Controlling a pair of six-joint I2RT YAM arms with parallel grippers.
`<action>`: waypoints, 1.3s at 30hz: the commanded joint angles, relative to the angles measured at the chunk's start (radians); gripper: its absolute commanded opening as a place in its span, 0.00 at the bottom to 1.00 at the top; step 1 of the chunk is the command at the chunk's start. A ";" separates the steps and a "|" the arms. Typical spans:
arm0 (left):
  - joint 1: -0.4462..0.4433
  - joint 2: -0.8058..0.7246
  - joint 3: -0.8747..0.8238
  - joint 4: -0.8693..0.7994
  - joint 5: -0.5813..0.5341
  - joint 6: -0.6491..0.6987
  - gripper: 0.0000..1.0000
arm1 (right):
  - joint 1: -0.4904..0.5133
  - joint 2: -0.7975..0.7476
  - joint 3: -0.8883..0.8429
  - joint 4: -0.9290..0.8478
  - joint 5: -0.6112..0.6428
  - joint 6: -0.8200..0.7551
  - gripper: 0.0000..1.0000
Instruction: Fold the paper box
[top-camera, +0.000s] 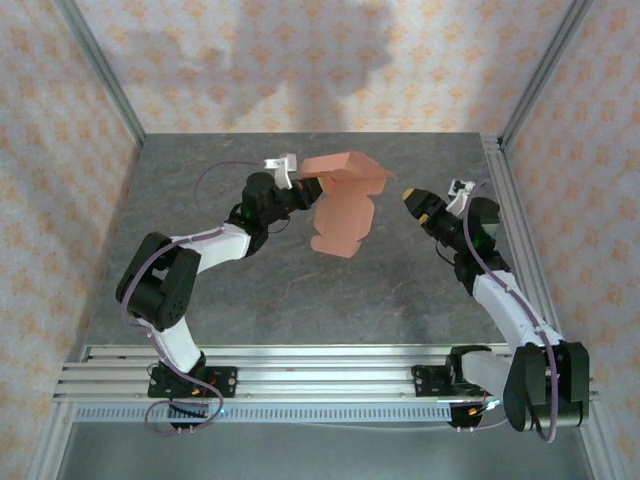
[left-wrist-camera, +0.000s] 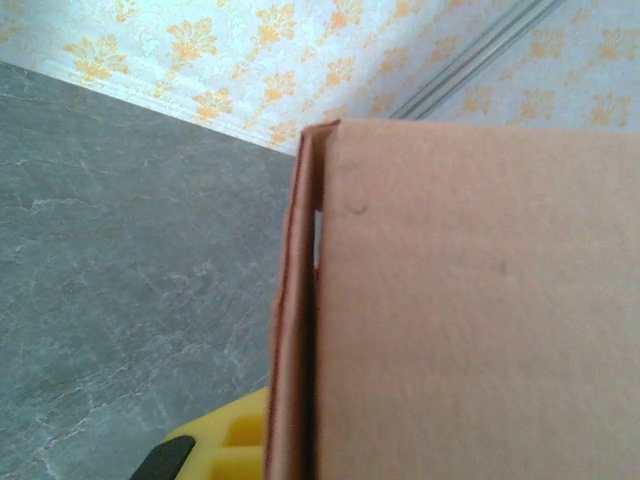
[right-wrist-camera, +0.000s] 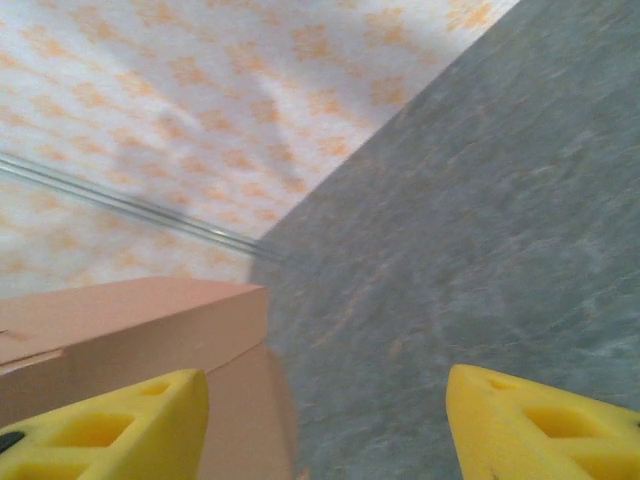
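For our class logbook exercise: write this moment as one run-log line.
left gripper: shut on paper box, held above table | right gripper: open, apart from it | fold: partly done

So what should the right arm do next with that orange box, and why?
Probably ease the right gripper toward the box and close on its nearest edge. The left gripper is shut on the box's other side, a flap sticks out unfolded, and the right gripper's jaws stand open, a gap away from the card. A second grip seems needed to fold it.
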 joint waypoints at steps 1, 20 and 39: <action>0.008 -0.033 0.033 0.077 -0.033 -0.085 0.00 | 0.016 -0.039 -0.010 0.209 -0.087 0.109 0.65; 0.006 -0.002 0.020 0.128 -0.017 -0.097 0.00 | 0.187 0.125 0.193 0.294 -0.119 0.121 0.50; 0.002 0.008 0.039 0.073 -0.021 -0.055 0.00 | 0.233 0.181 0.225 0.222 -0.081 0.066 0.37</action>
